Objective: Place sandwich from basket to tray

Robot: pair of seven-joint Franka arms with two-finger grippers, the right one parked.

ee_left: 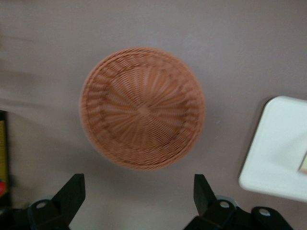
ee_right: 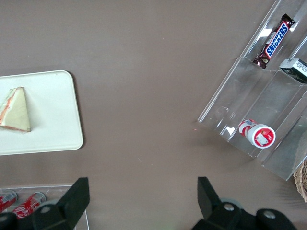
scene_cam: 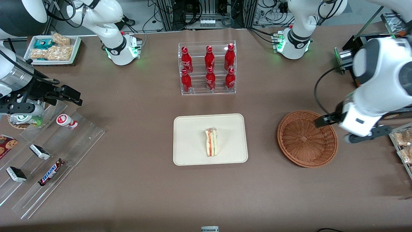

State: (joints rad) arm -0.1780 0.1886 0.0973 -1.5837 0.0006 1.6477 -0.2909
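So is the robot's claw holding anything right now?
No. The gripper is open and empty above the basket; the sandwich lies on the tray.

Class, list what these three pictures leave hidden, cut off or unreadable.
- Tool: open over the basket in the left wrist view, where the frame edge cuts it off.
- Tray: cut by the frame edge in the left wrist view.
- Sandwich: its underside is hidden in every view.

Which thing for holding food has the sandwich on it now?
The cream tray holds the sandwich. The wicker basket is empty, with the open gripper hovering above it.
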